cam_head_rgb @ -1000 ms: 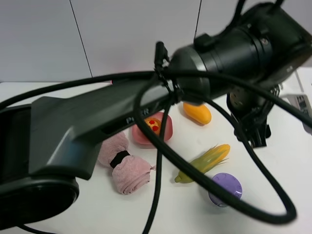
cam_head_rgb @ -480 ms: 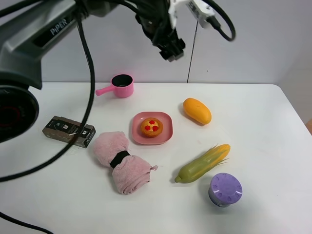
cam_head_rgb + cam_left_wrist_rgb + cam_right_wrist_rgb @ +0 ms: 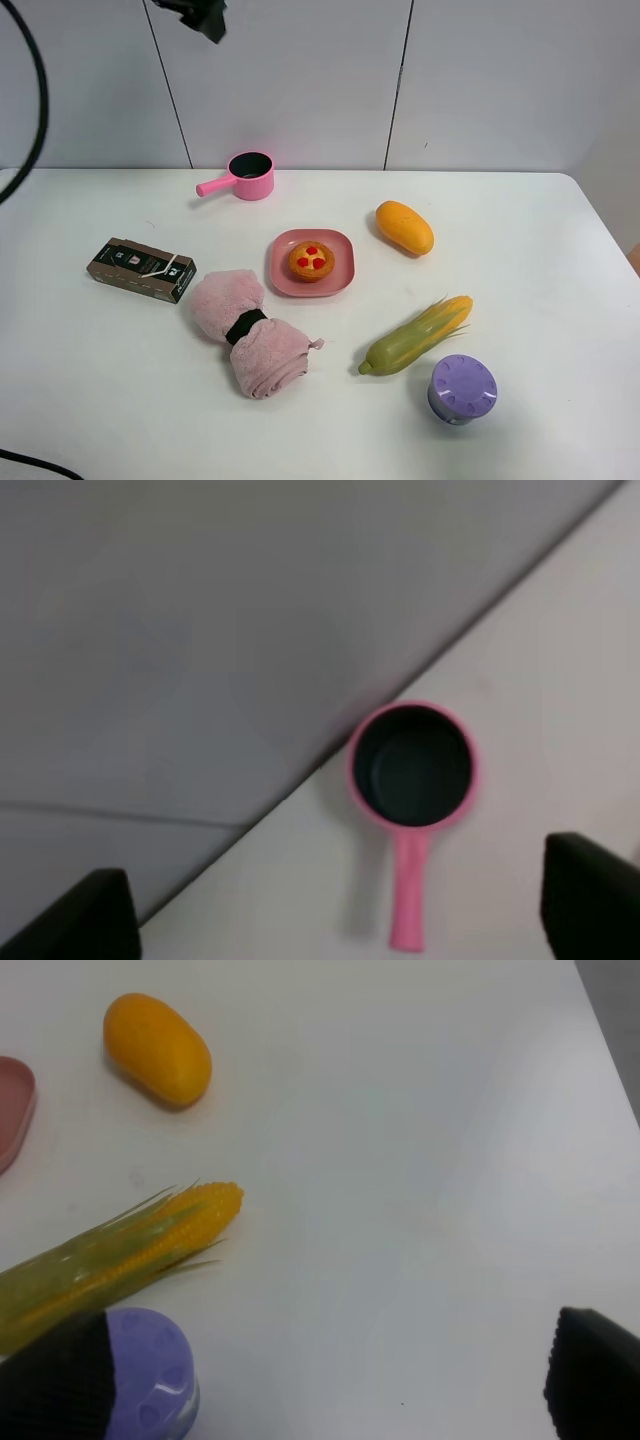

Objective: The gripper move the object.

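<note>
The object, a small squat container with a dotted lavender lid [image 3: 462, 388], stands at the front right of the white table, just right of the corn. In the right wrist view the container [image 3: 150, 1375] sits close beside one fingertip [image 3: 55, 1380] of my right gripper [image 3: 325, 1390], which is open and empty above the bare table. My left gripper [image 3: 330, 920] is open and empty, high above the pink saucepan [image 3: 412, 765]. In the exterior view only a black tip of the left gripper [image 3: 195, 15] shows at the top edge. The right gripper is out of that view.
A pink saucepan [image 3: 250, 176] stands at the back. A pink plate with a tart [image 3: 311, 262], a mango [image 3: 404, 227], a corn cob [image 3: 417, 335], a rolled pink towel [image 3: 248, 335] and a dark box [image 3: 140, 269] lie on the table. A black cable [image 3: 35, 90] hangs at the left.
The left arm, which filled the exterior view a second ago, has swung up and left and now shows only at the top edge. The objects on the table have not moved.
</note>
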Controlling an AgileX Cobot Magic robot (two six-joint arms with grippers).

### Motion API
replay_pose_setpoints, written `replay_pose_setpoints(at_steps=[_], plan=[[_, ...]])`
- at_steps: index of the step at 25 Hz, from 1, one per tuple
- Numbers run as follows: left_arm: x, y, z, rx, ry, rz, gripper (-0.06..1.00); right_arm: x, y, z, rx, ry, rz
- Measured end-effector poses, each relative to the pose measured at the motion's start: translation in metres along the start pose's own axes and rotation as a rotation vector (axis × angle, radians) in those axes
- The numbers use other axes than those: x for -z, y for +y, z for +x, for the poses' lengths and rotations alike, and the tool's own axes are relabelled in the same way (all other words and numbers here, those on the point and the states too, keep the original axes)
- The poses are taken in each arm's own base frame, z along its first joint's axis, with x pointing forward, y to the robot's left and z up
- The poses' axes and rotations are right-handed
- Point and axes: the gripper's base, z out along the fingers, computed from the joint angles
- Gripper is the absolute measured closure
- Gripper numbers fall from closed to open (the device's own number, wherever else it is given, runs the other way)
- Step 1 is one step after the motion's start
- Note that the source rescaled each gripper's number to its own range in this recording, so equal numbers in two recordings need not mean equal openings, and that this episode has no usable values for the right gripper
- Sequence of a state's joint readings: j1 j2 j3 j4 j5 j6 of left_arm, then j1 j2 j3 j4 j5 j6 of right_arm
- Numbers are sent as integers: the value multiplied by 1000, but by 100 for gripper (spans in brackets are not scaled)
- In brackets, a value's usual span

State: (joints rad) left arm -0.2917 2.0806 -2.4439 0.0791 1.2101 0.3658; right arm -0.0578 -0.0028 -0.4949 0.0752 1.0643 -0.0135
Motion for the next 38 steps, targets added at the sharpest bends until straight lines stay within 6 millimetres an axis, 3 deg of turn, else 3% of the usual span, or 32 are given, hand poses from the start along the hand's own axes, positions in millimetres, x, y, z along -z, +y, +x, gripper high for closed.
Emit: replay_pose_setpoints(at_steps=[3, 6, 14, 16, 17, 22, 32, 35, 38], plan=[[38, 31, 5, 61, -56, -50, 55, 0, 0, 0, 0, 0, 0], [82, 48, 8, 98, -127, -92, 55, 0, 0, 0, 0, 0, 0], [202, 44, 13, 113, -324, -159, 55, 0, 0, 0, 0, 0, 0], [229, 38, 23, 115, -343, -167, 55, 0, 0, 0, 0, 0, 0], [229, 38, 23, 115, -343, -167, 55, 0, 0, 0, 0, 0, 0], [298, 12, 75, 112, -353, -187, 55, 0, 0, 0, 0, 0, 0], [397, -43, 182, 134, -482, -259, 55, 0, 0, 0, 0, 0, 0], [414, -60, 218, 137, -511, -293, 55, 0, 0, 0, 0, 0, 0], [419, -70, 253, 173, -498, -369, 55, 0, 0, 0, 0, 0, 0]])
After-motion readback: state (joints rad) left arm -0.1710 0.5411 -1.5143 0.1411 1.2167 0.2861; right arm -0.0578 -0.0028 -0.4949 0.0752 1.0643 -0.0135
